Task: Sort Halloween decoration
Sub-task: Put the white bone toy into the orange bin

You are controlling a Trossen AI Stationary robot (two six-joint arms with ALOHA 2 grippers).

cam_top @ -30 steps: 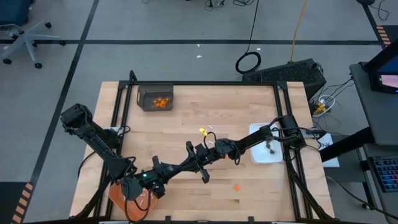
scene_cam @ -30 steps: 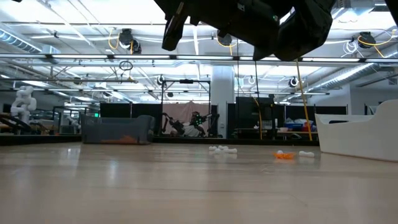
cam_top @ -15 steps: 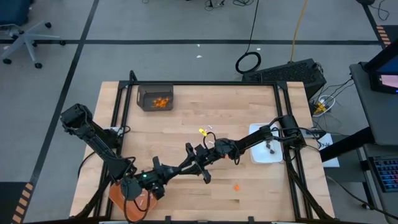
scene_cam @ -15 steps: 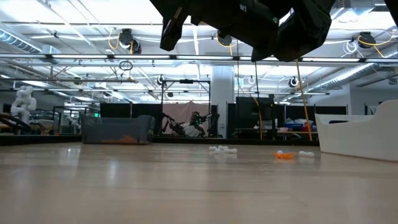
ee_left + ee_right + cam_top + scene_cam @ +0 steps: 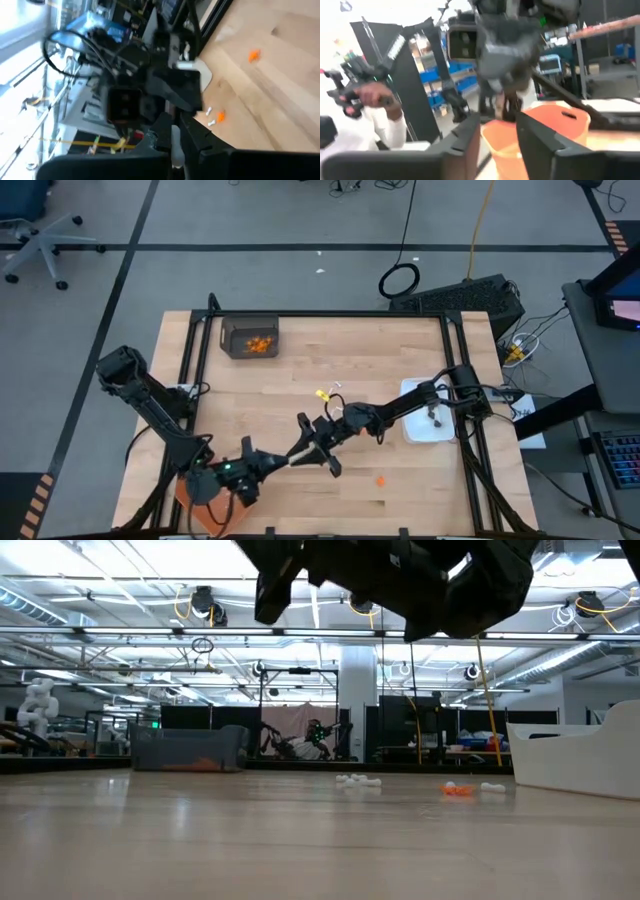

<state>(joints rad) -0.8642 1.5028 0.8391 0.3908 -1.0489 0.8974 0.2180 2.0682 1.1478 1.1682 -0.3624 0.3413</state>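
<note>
- My left gripper (image 5: pixel 280 462), near the table's front: fingers closed on a small white stick (image 5: pixel 175 151).
- My right gripper (image 5: pixel 312 436), just beside it: fingers parted, holding nothing I can see.
- Loose orange bit (image 5: pixel 380 479) and white sticks (image 5: pixel 357 780) on the table (image 5: pixel 400 350).

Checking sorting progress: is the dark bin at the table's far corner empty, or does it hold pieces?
Not empty. In the high view, the dark bin holds a cluster of orange bits.
</note>
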